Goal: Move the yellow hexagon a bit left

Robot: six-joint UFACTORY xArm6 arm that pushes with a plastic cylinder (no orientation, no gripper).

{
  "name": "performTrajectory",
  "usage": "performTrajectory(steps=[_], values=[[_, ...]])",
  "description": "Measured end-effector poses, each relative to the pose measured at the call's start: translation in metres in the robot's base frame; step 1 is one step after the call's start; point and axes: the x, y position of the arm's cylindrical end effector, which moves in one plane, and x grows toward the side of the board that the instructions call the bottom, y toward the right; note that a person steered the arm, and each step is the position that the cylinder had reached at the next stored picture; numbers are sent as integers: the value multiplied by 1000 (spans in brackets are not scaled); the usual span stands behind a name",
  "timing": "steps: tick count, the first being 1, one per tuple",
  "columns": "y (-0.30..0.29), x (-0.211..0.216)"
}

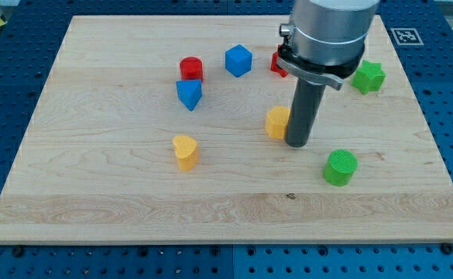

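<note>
The yellow hexagon (276, 122) lies a little right of the board's middle. My tip (298, 144) stands on the board right against the hexagon's right side, touching it or nearly so. The rod rises from there to the arm's grey body at the view's top. A yellow heart-shaped block (185, 152) lies to the hexagon's left and lower in the view.
A red cylinder (191, 68), a blue cube (238, 60) and a blue pointed block (189, 94) lie toward the upper middle. A red block (277, 63) is partly hidden behind the arm. A green star (368, 77) and green cylinder (341, 167) lie at the right.
</note>
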Motion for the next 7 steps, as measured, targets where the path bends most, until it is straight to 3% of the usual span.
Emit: performTrajectory(steps=[2,5,7], values=[[-52,-6],[25,16],[15,-33]])
